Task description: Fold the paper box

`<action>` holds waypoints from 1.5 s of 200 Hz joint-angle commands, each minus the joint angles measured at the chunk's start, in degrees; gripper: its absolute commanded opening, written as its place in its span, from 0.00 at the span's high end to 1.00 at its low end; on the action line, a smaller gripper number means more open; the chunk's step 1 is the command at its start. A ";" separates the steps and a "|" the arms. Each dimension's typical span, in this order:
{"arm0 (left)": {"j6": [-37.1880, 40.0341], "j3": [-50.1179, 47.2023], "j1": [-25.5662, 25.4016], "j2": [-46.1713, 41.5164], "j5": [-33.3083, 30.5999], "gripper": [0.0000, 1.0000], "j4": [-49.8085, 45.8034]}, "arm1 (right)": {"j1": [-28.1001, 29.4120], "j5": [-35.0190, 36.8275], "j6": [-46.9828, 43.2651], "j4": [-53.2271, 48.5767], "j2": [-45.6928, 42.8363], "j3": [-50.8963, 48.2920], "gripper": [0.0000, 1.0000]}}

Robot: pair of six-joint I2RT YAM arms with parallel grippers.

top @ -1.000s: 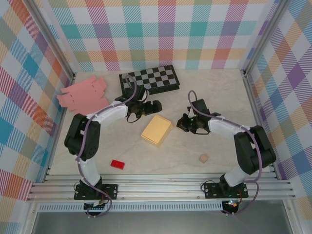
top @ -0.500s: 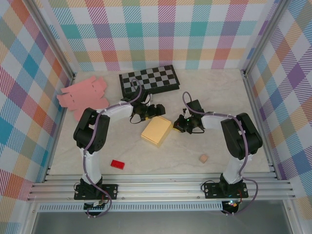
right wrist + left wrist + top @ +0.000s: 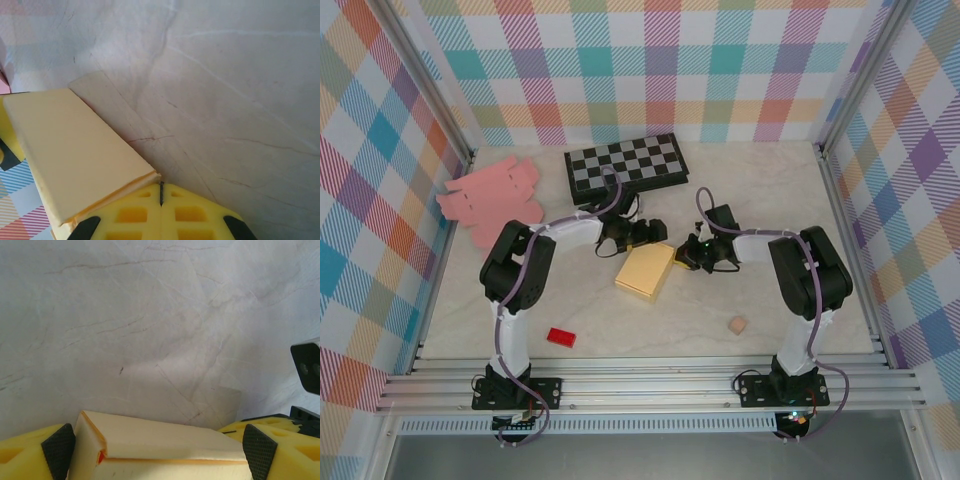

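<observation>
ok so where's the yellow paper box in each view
Top external: paper box lies near the middle of the table.
Left wrist: paper box along the bottom edge, centre.
Right wrist: paper box on the left, slanting down to the bottom.
Shared landmark: the veined marble table under it.

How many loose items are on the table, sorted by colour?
yellow paper box: 1
pink cardboard cutout: 1
black-and-white checkerboard: 1
red block: 1
tan cube: 1
Total: 5
</observation>
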 commanded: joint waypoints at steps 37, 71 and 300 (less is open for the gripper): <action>-3.95 6.60 -7.93 1.92 8.89 0.12 3.47 | 3.91 -6.80 -1.27 5.69 -0.10 6.64 1.00; -4.15 7.27 -8.55 1.21 6.69 0.12 1.89 | 4.19 -2.64 -0.96 0.50 -0.32 8.18 1.00; -7.19 -21.68 1.07 -20.32 -1.32 0.09 1.35 | 7.74 6.94 6.30 -12.25 -24.21 -14.12 1.00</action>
